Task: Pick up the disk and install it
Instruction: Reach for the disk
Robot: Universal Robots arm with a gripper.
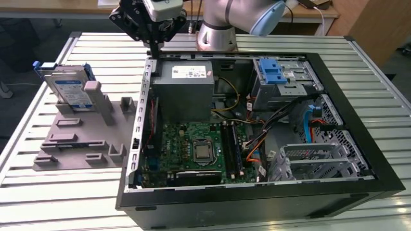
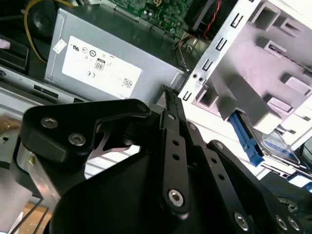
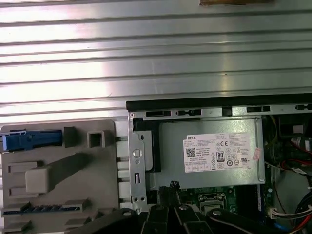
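Upper left of the exterior view: flat silver disk [image 1: 69,89] with blue-and-white label and blue frame, upright in a grey plastic fixture [image 1: 77,142]. Right of it, near the top edge: black gripper [image 1: 154,54], fingers together on nothing, hanging over the open black computer case [image 1: 257,199] rim.

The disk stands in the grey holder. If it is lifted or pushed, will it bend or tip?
The disk looks like a flat metal slab, so probably stiff. It stands on edge in the grey holder, so a sideways push might tip it.
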